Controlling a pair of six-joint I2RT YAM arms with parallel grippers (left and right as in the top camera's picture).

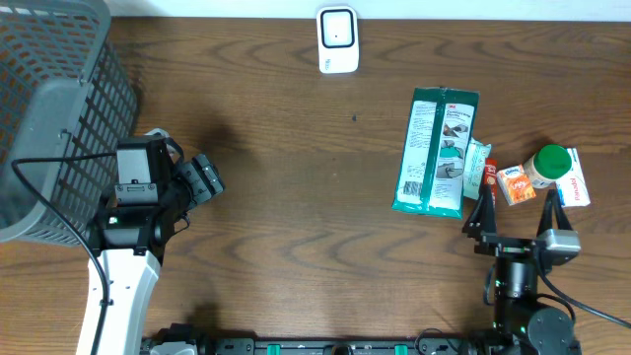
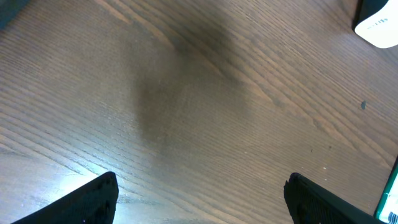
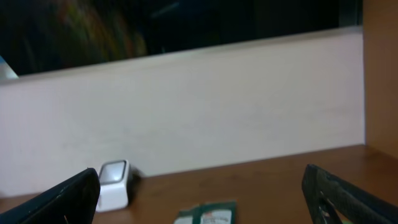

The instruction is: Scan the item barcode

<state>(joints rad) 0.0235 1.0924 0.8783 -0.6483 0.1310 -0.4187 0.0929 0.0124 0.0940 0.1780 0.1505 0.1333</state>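
A flat green packet [image 1: 436, 151], the likeliest item for scanning, lies on the right of the wooden table [image 1: 296, 247], one long edge touching a small pale sachet; an orange carton [image 1: 515, 184] and a green-capped bottle [image 1: 550, 163] sit just beside. The packet looks light, thin and floppy, with a slick film wrapper, so a pinch across one long edge seems the surest hold. The right gripper [image 1: 518, 202] hovers at the cluster, jaws spread wide and empty. The scanner [image 1: 337, 39] stands at the far edge, well apart. Across the table the left gripper [image 1: 202, 177] sits beside a mesh basket [image 1: 49, 118], jaws likewise wide, holding nothing
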